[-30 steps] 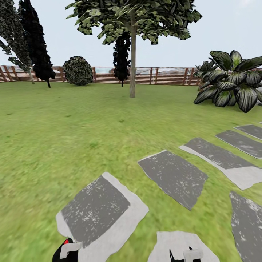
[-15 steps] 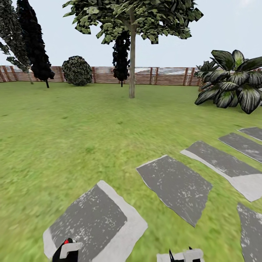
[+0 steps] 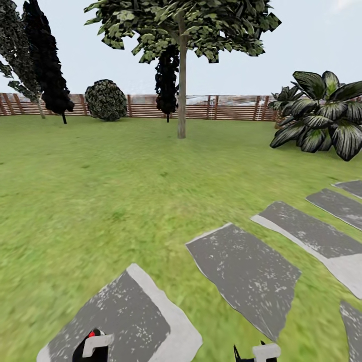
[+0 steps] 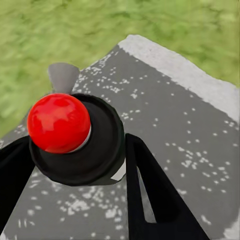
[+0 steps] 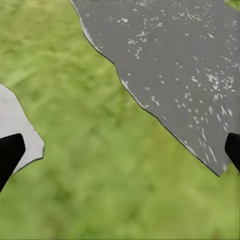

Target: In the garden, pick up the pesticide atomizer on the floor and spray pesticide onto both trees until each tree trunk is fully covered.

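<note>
Between left gripper (image 4: 75, 165) fingers: atomizer (image 4: 75, 140), clamped for carrying to far tree (image 3: 181, 95). Right gripper (image 5: 120, 150) spread wide, empty, over lawn (image 3: 100, 176).

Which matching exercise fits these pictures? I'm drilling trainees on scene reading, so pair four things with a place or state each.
Things:
1. atomizer
2. right hand
3. tree trunk
4. broad-leaved plant

Places or states:
A. open, above the lawn
B. far right of the lawn in the head view
C. gripped by the left hand
D. upright on the lawn, before the fence

Pairs: 1-C, 2-A, 3-D, 4-B
</note>
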Robot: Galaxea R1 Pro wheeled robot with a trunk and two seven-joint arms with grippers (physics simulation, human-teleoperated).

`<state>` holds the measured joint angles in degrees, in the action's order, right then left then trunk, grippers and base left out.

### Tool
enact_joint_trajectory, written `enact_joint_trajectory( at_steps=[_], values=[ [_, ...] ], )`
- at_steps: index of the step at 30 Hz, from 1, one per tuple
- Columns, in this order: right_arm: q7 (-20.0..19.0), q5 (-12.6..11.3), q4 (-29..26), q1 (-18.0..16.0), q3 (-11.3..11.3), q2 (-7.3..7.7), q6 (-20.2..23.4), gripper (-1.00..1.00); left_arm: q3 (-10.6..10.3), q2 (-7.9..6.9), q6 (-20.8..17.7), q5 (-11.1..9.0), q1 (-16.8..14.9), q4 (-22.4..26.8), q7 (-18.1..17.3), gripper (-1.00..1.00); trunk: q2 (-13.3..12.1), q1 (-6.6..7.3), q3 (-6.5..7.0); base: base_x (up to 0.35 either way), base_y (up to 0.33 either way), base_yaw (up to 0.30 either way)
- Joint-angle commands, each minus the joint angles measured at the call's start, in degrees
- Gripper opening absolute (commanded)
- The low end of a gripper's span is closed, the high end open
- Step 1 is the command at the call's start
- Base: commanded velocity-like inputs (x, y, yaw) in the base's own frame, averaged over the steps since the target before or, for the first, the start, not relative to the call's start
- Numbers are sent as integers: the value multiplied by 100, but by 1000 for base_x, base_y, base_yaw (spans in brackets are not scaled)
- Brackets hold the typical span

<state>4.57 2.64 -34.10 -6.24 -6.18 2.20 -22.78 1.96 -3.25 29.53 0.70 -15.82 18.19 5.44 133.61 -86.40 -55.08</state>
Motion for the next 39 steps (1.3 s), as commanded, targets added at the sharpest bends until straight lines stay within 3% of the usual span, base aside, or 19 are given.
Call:
enact_joint_trajectory(
  at_steps=[1,39],
  values=[
    [0,0,0,0,1,0,1,100,-1,0,0,0,0,1,0,-100,0,0,0,339,-72,0],
    [0,0,0,0,-14,2,2,100,-2,0,0,9,0,1,0,-100,0,0,0,339,-72,0]
  ],
)
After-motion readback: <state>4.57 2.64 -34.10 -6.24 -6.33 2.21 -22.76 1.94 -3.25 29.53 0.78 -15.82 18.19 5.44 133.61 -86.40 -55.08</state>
